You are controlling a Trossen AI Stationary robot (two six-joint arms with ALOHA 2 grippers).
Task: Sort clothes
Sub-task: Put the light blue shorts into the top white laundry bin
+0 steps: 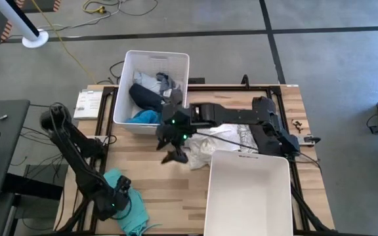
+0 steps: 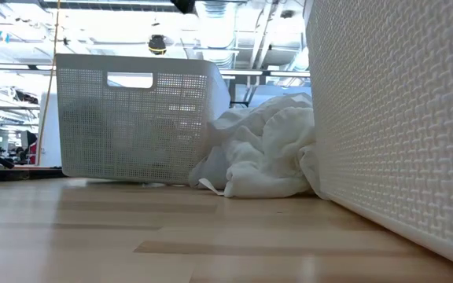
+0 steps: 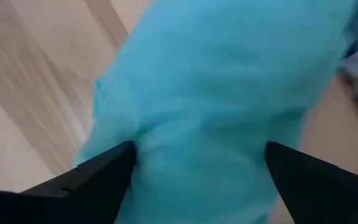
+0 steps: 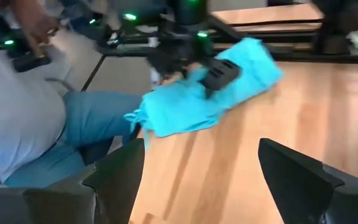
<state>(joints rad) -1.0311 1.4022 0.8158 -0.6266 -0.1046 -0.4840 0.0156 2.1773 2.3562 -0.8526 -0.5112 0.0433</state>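
A teal garment [image 1: 128,204] lies crumpled on the table near its front left corner. My left gripper [image 1: 119,196] points steeply down over it, open, with the teal cloth [image 3: 216,99] spread between and beyond its two fingers. My right gripper [image 1: 170,149] hangs open above the table's middle, beside a heap of white clothes [image 1: 223,141] that rests on the wood against the near bin; nothing is between its fingers [image 4: 201,168]. More clothes, dark, teal and grey-white, lie in the far bin [image 1: 151,59]. My left gripper comes at the teal garment from above with its fingers [image 3: 104,177] spread to either side of a bulge of the cloth [image 3: 197,155]. I cannot tell whether the fingertips touch the cloth. The garment lies slack on the table.
A white perforated bin [image 2: 136,118] stands at the far middle, a second white bin [image 1: 248,196] at the near right. A seated person [image 4: 23,106] shows beyond the table's near edge. Bare wood [image 1: 169,196] lies between the teal garment and the near bin.
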